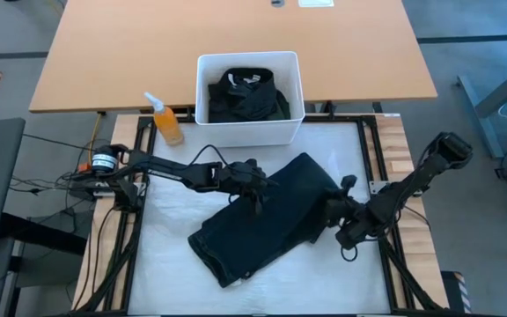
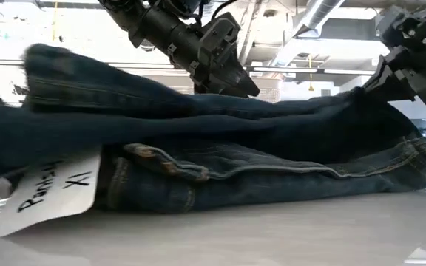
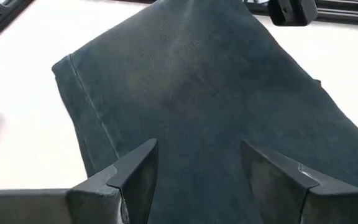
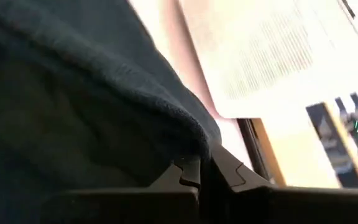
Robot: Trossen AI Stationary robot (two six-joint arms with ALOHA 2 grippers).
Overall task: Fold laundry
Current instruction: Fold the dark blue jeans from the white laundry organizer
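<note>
One piece of the laundry, a pair of dark blue jeans (image 1: 267, 216), lies folded on the white table cover, with a handwritten paper tag (image 2: 46, 193) at one end. My left gripper (image 3: 197, 149) is open just above the middle of the jeans' top layer; no touch shows. My right gripper (image 4: 207, 165) is at the jeans' right side and is shut on their cloth. More dark laundry (image 1: 249, 95) lies in the white bin (image 1: 202, 88) at the far edge. My right gripper pinches a folded edge of the jeans (image 4: 197, 134) on their right side between its two fingers. It comes in slanting down from the table's right. The cloth rises to the fingers (image 2: 379, 80) there, while the rest of the jeans lies on the table.
An orange spray bottle (image 1: 167, 121) stands left of the bin. A wooden table (image 1: 104, 53) lies beyond the far edge. Bare white cover (image 1: 170, 211) stretches left of and in front of the jeans.
</note>
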